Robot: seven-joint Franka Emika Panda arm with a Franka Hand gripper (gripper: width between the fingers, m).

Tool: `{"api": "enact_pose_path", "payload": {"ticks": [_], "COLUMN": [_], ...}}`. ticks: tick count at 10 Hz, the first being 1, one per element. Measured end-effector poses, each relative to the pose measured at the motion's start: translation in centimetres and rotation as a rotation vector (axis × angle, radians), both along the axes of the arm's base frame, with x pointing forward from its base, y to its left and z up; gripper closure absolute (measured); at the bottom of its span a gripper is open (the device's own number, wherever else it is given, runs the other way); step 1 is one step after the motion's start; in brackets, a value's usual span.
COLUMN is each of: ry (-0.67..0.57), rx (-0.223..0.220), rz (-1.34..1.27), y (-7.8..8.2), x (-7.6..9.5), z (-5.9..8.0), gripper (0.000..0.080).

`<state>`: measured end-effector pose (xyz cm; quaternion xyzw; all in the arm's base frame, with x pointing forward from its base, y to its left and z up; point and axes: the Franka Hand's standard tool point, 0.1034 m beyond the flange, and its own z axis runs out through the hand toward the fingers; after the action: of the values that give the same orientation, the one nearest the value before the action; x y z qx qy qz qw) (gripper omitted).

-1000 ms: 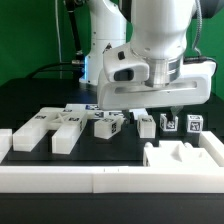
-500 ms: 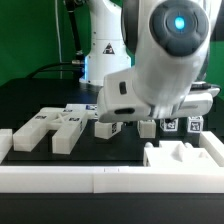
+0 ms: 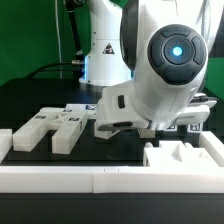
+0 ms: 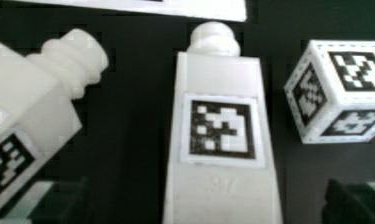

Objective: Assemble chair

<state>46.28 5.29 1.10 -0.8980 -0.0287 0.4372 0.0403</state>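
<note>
Exterior view is showing black table point(image 3: 30, 98), green wall point(image 3: 25, 40); toward 3 o'clock, gripper point(image 4: 193, 195) is straddling a tagged white plastic post point(image 4: 216, 110), wide open, empty

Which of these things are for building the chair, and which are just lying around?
For the chair:
long tagged post
small tagged cube
notched blocks

Just lying about:
white border rail
black table
green backdrop
</note>
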Motion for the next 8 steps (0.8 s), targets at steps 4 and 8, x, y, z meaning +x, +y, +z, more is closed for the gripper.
{"api": "enact_pose_path", "payload": {"ticks": [4,8], "ry": [0.009,0.01], "rx": [-0.003,-0.002], "rz": [-0.001,0.001], "y": [-0.02,0.1], "x": [-0.94,-0.96], "z": [-0.66,-0.66], "gripper": [0.0278,0.051]}}
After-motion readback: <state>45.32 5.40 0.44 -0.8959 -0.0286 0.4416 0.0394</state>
